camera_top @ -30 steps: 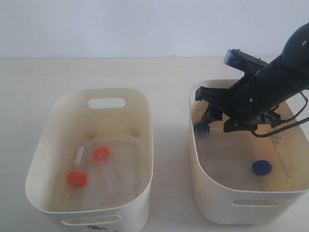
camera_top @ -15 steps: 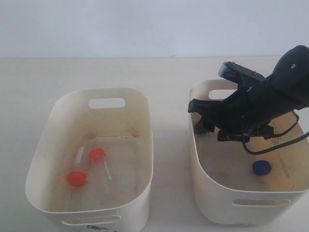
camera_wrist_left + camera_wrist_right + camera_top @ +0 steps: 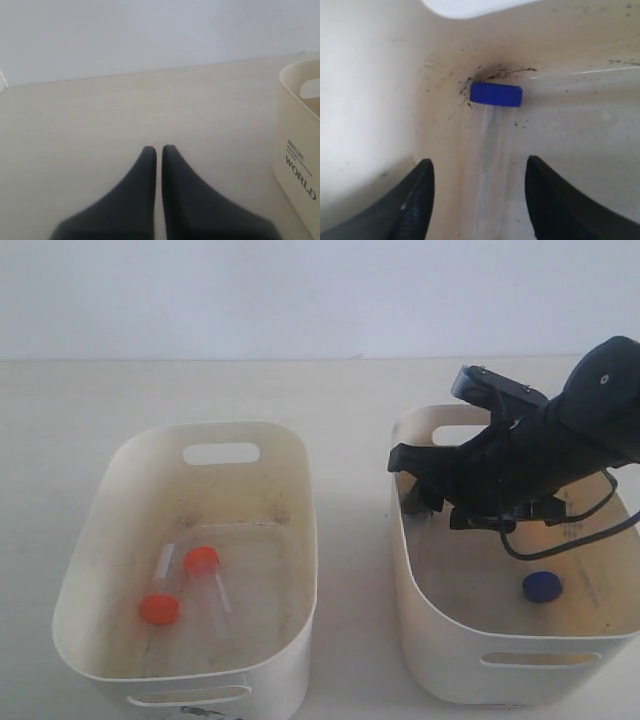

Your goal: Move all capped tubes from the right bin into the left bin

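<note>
Down and leftward goes the right arm [image 3: 540, 455] since a second ago, its black bulk now covering the far left corner of the right bin [image 3: 425, 630], and one orange cap in the other tub has rolled slightly left. Both tubs sit on the pale table [image 3: 350, 390], well apart. The left bin [image 3: 100, 540] holds two orange-capped tubes lying near its middle, one cap nearer [image 3: 159, 608], one farther [image 3: 201, 561]. The right gripper [image 3: 480, 167] hangs low in that corner with fingers spread wide, gripping nothing; a blue-capped tube [image 3: 496, 94] lies on the grimy floor against the wall, its clear body running back between the fingers. A second blue-capped tube [image 3: 541, 586] rests near the right side of the same bin. The left gripper [image 3: 158, 150] has its fingers pressed together over bare table.
</note>
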You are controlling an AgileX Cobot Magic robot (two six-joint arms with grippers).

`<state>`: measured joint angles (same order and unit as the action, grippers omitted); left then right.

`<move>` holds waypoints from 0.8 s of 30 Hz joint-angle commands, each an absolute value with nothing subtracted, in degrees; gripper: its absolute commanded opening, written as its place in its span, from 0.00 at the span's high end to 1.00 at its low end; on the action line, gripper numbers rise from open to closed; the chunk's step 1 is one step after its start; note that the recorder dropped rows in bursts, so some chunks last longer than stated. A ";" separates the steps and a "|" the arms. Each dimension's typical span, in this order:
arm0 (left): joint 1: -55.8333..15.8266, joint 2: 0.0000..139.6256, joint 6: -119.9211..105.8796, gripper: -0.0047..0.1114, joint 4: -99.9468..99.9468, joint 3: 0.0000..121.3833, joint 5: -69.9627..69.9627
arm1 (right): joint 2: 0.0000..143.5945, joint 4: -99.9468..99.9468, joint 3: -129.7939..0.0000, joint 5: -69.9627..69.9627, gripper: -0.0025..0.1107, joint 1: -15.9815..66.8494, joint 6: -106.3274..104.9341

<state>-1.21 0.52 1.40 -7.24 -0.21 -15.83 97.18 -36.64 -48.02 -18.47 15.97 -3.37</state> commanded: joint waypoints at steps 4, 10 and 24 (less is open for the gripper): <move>-1.14 0.41 2.06 0.92 -6.86 0.00 -14.99 | 102.87 -37.05 -48.02 -20.34 0.33 15.95 -3.58; -1.14 0.41 2.06 0.92 -6.86 0.00 -14.99 | 104.44 -37.05 -48.02 -19.44 0.35 15.95 -3.69; -1.14 0.41 2.06 0.92 -6.86 0.00 -14.99 | 104.54 -37.05 -48.12 -19.44 0.45 15.95 -3.58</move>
<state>-1.21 0.52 1.40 -7.24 -0.21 -15.83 102.09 -39.81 -49.06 -18.44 16.05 -2.99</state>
